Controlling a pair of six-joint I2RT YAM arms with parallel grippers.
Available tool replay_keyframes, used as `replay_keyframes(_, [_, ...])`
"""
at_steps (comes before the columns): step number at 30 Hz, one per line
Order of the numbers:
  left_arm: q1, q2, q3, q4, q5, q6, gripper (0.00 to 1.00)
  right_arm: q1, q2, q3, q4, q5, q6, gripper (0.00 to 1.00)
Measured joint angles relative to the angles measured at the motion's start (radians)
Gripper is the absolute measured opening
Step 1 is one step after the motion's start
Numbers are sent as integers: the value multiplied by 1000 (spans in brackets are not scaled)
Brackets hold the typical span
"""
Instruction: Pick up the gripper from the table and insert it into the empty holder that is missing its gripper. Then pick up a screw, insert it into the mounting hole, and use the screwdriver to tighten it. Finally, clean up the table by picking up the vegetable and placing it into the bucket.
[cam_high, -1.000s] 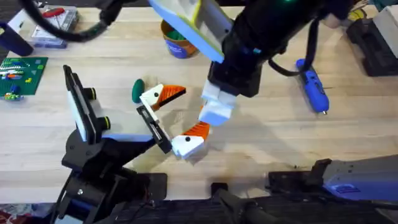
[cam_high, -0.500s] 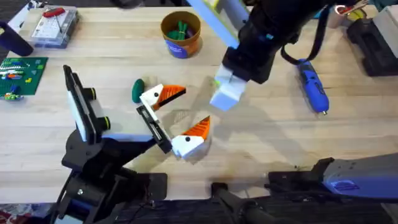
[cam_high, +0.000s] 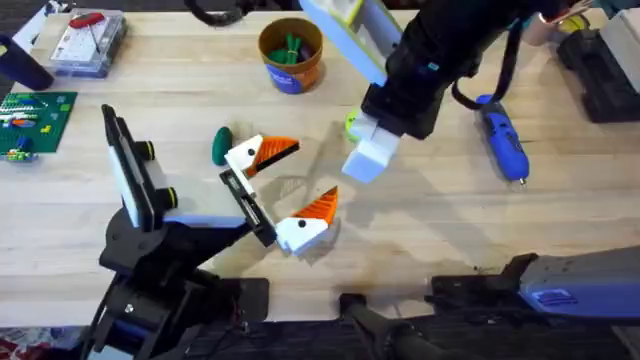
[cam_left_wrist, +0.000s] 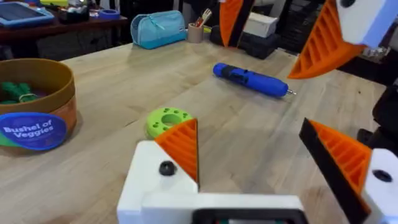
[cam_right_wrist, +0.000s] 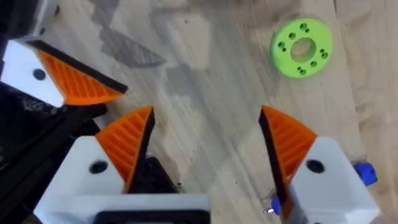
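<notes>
Blue screwdriver (cam_high: 502, 137) lies just beside right tool (cam_high: 366, 160)

The right gripper (cam_high: 365, 160) has come away from just beside the left gripper (cam_high: 285, 190) and moved right and farther away, toward the screwdriver (cam_high: 502, 135). Its withdrawal has uncovered the bucket (cam_high: 291, 53) at the far edge. The lime-green disc (cam_high: 352, 124) now peeks out just beside the right gripper, which stands wide open.
</notes>
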Motion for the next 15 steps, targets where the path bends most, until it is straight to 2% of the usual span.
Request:
replay_keyframes(6, [0,0,0,0,0,0,990,0,0,0,0,-9,-7,996])
replay_keyframes(15, [0,0,0,0,0,0,988,0,0,0,-14,-82,-43,996])
